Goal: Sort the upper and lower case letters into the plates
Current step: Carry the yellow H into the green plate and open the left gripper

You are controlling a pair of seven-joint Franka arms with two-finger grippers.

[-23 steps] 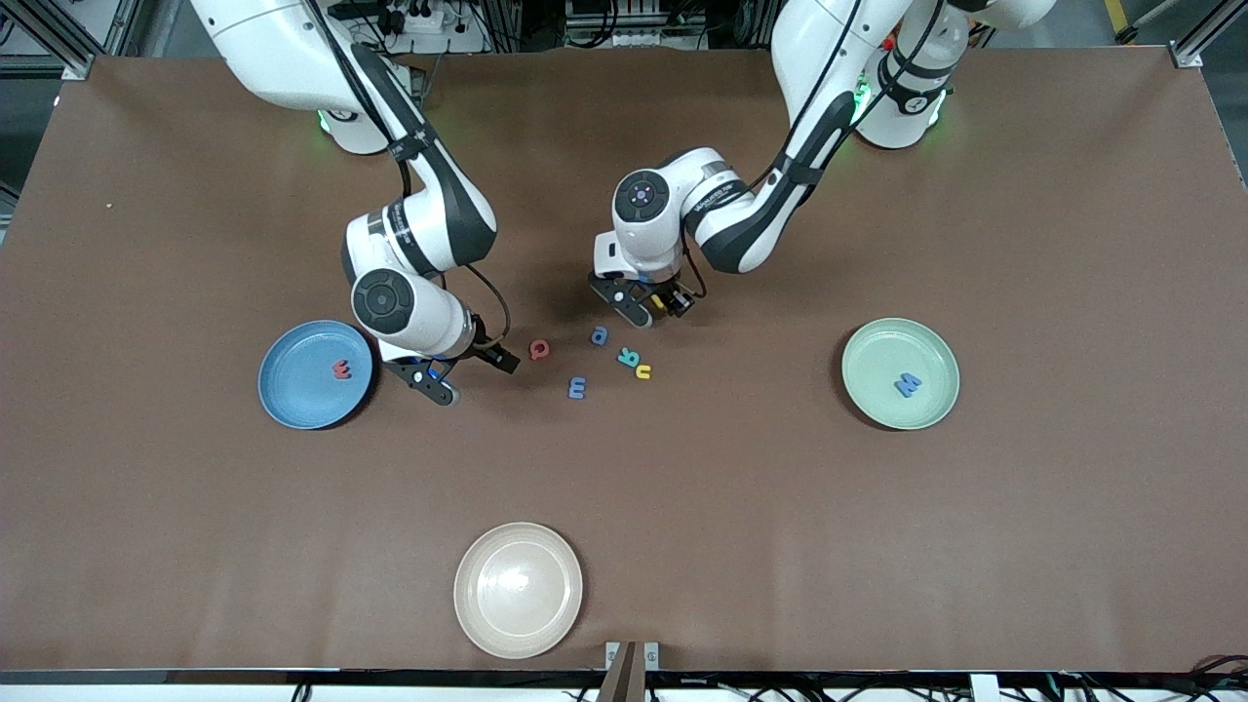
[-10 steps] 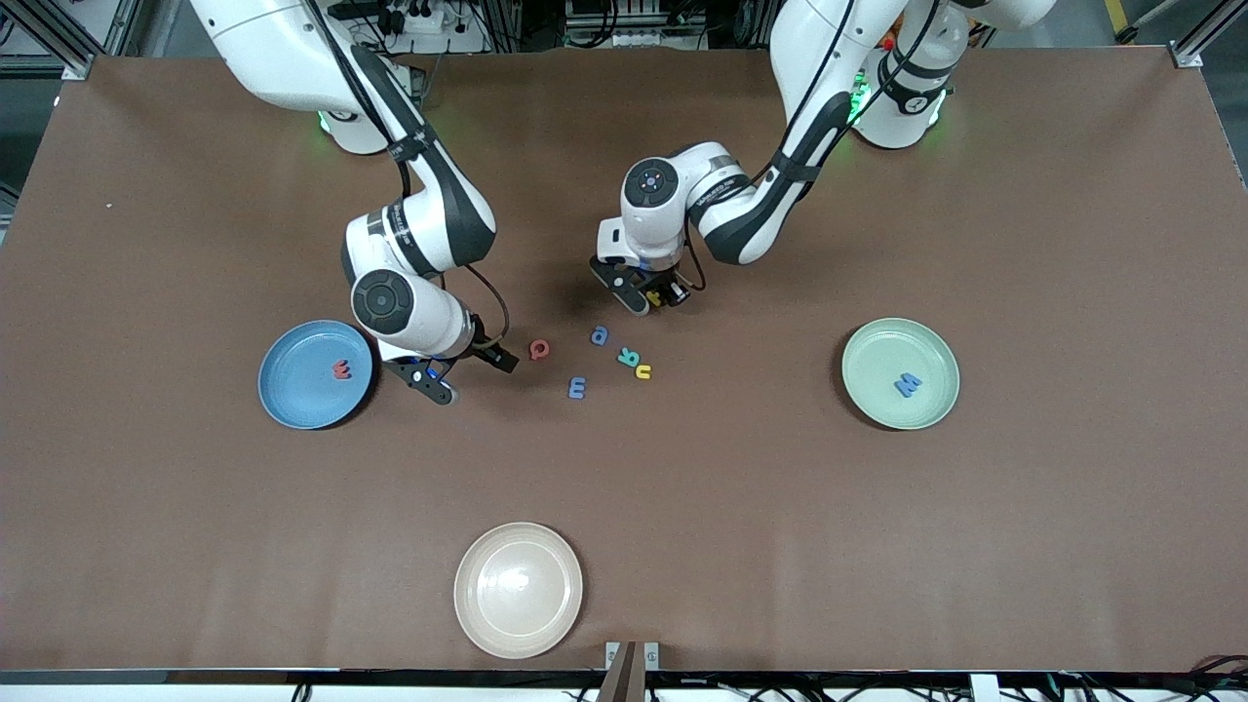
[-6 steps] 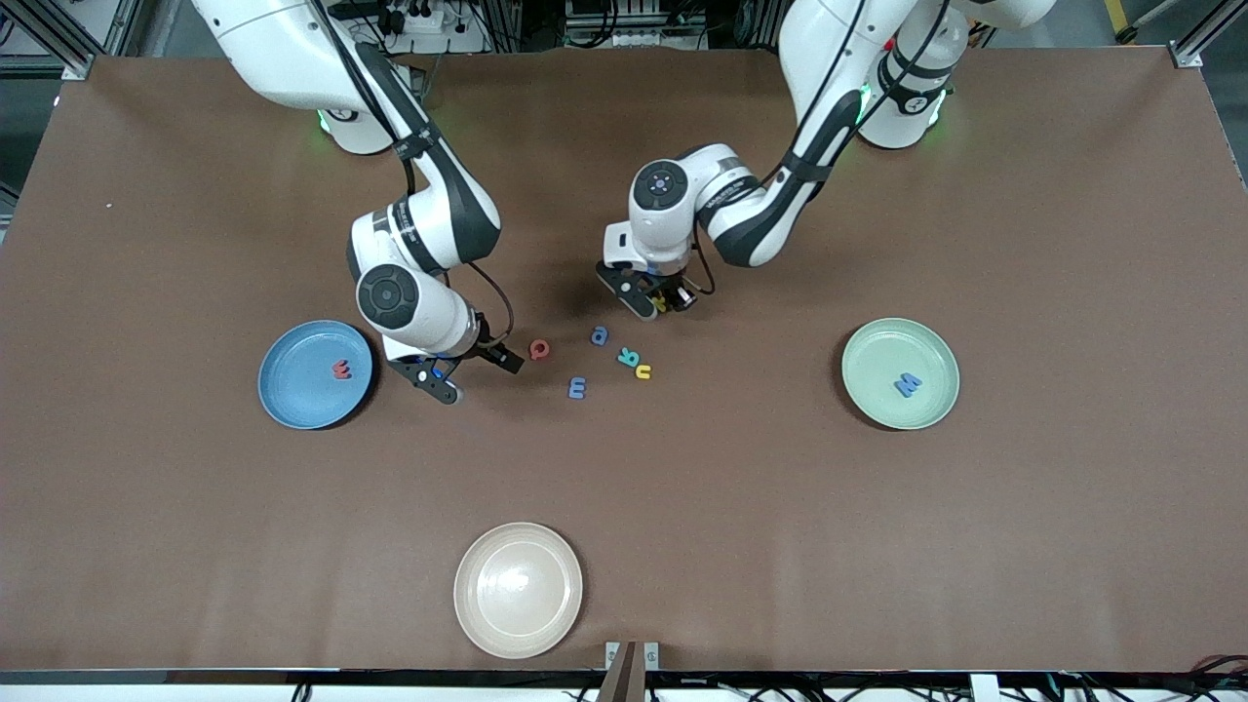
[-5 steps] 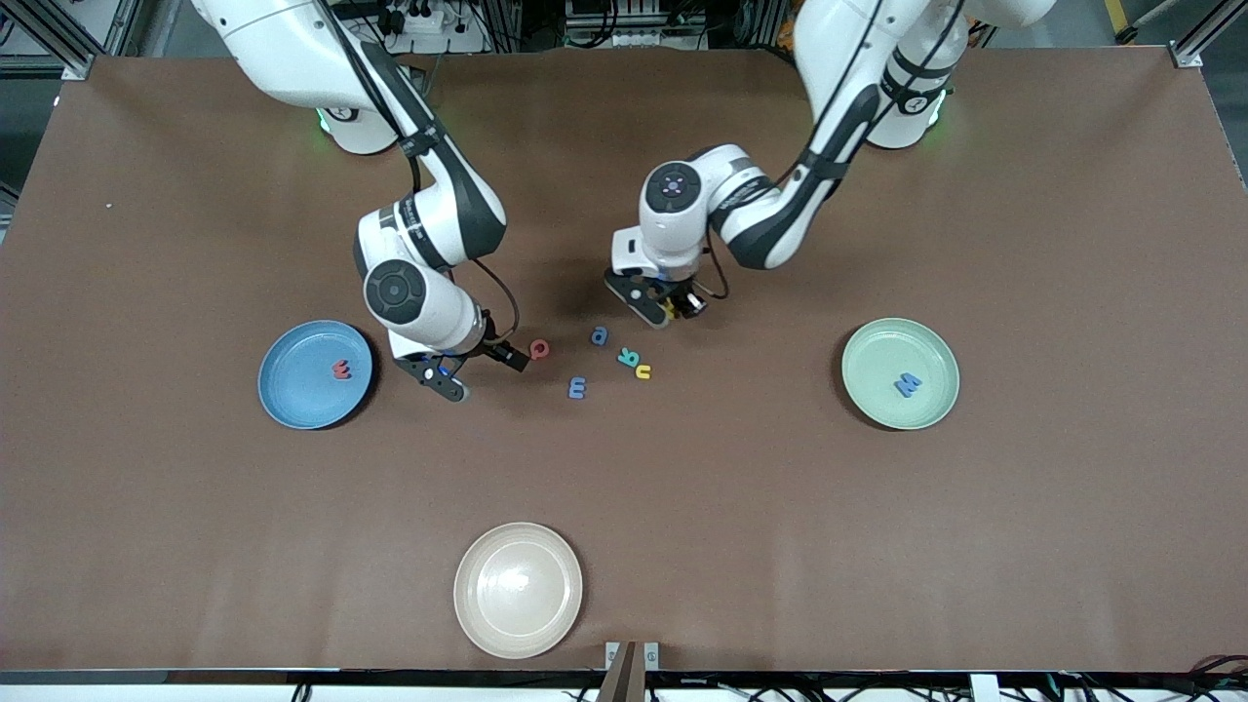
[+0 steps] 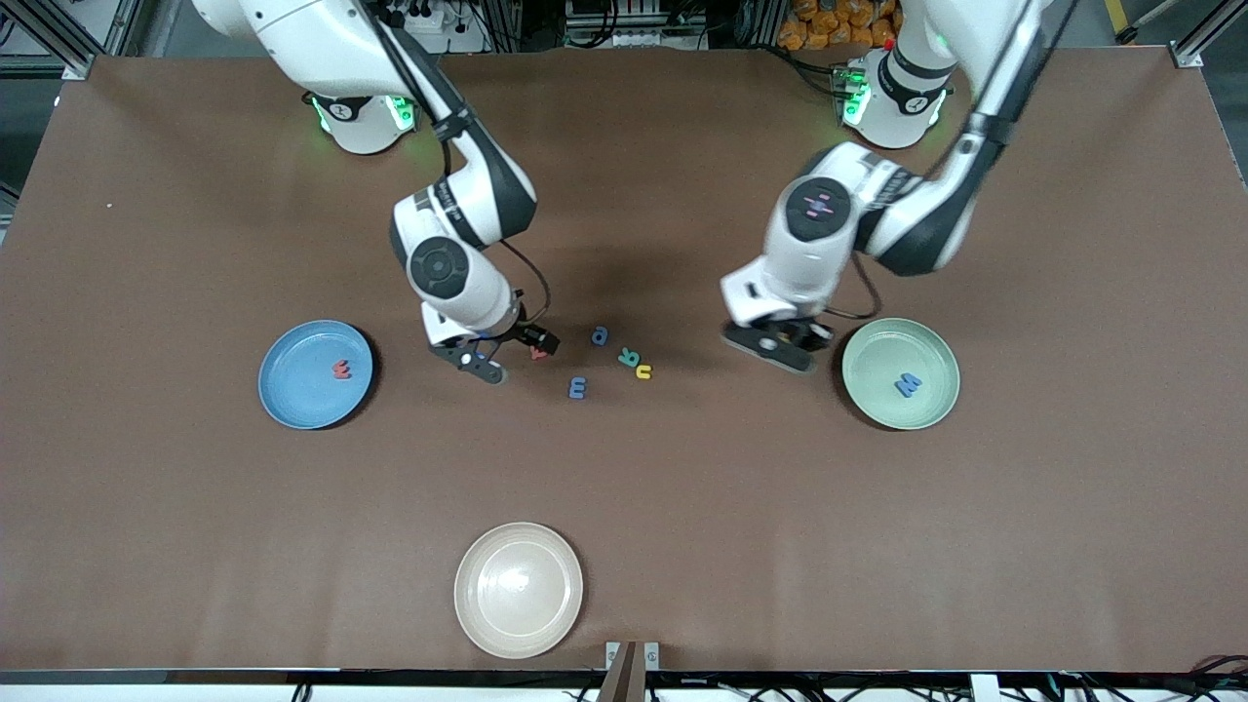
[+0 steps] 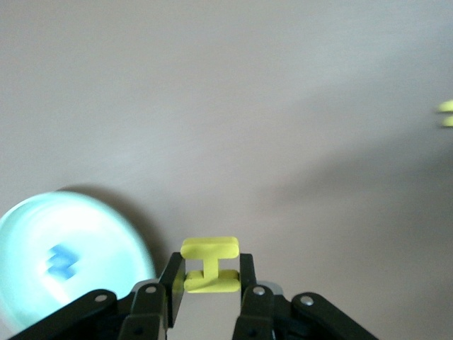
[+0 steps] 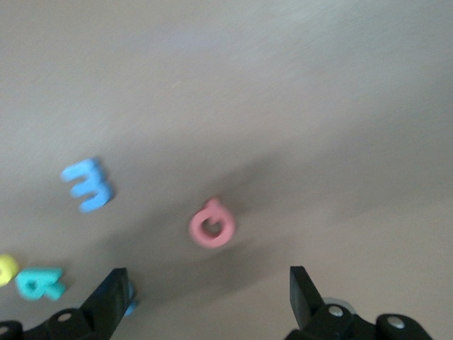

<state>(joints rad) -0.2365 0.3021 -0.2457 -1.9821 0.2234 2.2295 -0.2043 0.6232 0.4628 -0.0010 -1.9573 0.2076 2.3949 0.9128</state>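
A small, light, soft-looking yellow letter (image 6: 209,265) is pinched by its edges in the left gripper (image 6: 207,283) just beside the green plate (image 5: 902,336), while the right gripper (image 7: 205,290) is held wide over the red letter (image 7: 211,224) on the table (image 5: 877,536).

L gripper (image 6: 209,283) up in the air, wrist bent down, jaws clamped tight on a small piece. R gripper (image 7: 205,297) low at 9 o'clock from it, fingers spread wide, nothing between.

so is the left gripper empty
No, the left gripper is shut on a yellow letter, beside the green plate.
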